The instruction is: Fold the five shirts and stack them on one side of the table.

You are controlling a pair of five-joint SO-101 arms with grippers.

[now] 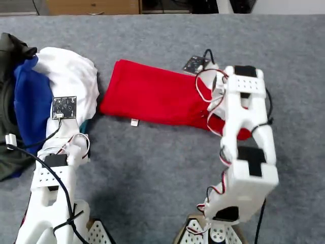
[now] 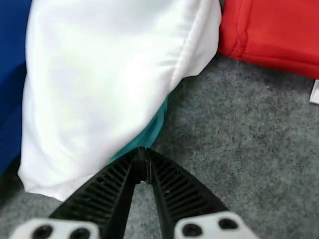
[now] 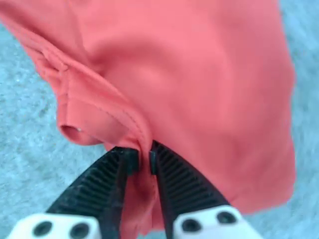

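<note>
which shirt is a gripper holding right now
The red shirt, lying apart mid-table: the right gripper is shut on a fold of it. The white shirt and blue shirt lie piled to one side.

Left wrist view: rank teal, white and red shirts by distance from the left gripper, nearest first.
1. teal shirt: right at the left gripper, under the white one.
2. white shirt: lying over it, nearly tied with 1.
3. red shirt: farthest, across bare table.
</note>
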